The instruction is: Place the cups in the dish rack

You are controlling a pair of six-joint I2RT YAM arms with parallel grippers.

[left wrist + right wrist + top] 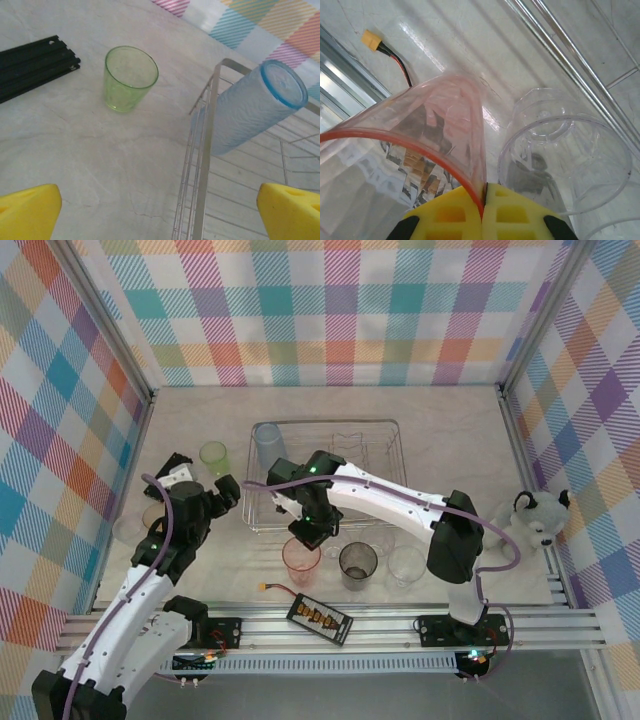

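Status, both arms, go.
Right tool shut on pink cup rim, cup outside dish rack. Left tool open, empty. Grey cup close beside.

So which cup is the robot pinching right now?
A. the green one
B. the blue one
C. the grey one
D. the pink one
D: in the right wrist view the right gripper is shut on the rim of the pink cup.

Blue cup (268,443) leans in dish rack (372,454) corner; green cup (214,457), pink cup (301,560), grey cup (358,564), clear cup (406,566) upright outside.
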